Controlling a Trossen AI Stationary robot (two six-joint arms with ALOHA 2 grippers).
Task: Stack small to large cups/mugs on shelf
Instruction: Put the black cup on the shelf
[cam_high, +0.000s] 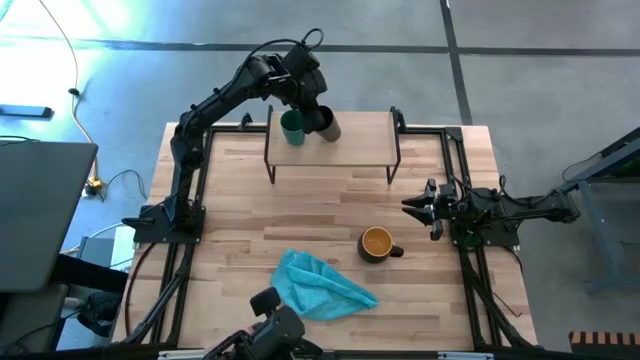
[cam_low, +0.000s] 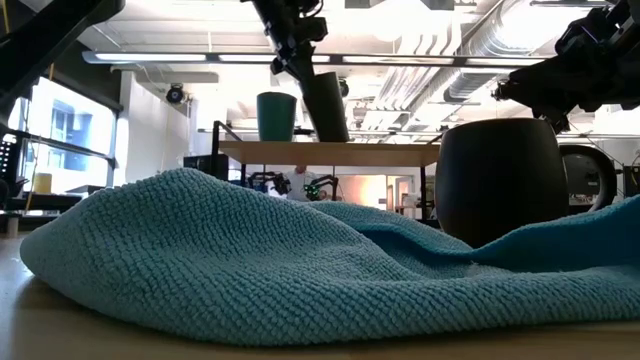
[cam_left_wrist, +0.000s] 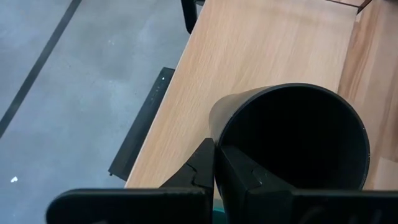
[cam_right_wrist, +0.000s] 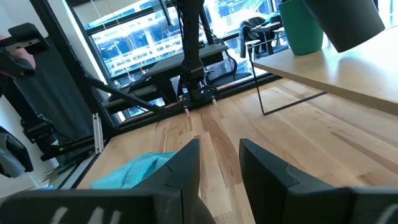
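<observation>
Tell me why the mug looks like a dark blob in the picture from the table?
In the low view, bright ceiling lights and windows shine behind the mug, leaving it a dark shape; the blue cloth fills the front. In the high view its yellow inside shows clearly.

This is looking like a robotics lab or industrial workshop. A grey concrete floor (cam_high: 520, 70) with dark lines is filling the top of the high view. Exposed ducts (cam_low: 440, 40) and strip lights (cam_low: 200, 57) are running across the ceiling in the low view. Cables (cam_high: 60, 60) are trailing at upper left, and big windows (cam_right_wrist: 143, 37) are showing behind black metal frames (cam_right_wrist: 186, 68).
</observation>
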